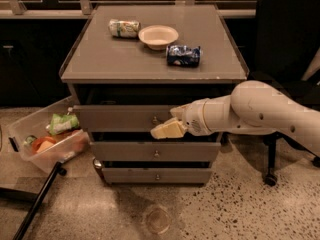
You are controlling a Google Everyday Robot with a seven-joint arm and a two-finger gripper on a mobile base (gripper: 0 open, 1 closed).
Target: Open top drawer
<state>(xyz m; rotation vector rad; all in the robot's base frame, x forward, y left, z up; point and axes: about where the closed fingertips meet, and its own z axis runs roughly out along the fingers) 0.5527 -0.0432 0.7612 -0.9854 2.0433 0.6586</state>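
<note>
The top drawer [117, 118] is the uppermost of three grey drawer fronts in a grey cabinet, with a small round metal knob [155, 119] at its centre. Its front stands slightly forward of the cabinet frame. My gripper [167, 126], cream-coloured on a white arm coming from the right, is right at the knob, just to its right and slightly below. Its fingers point left across the drawer front and cover part of it.
Two lower drawers [155, 153] sit beneath. On the cabinet top [110, 59] lie a green can [124, 27], a white bowl [158, 36] and a blue can [183, 55]. A clear bin [47, 140] of snacks is at the left. A black office chair [287, 39] stands right.
</note>
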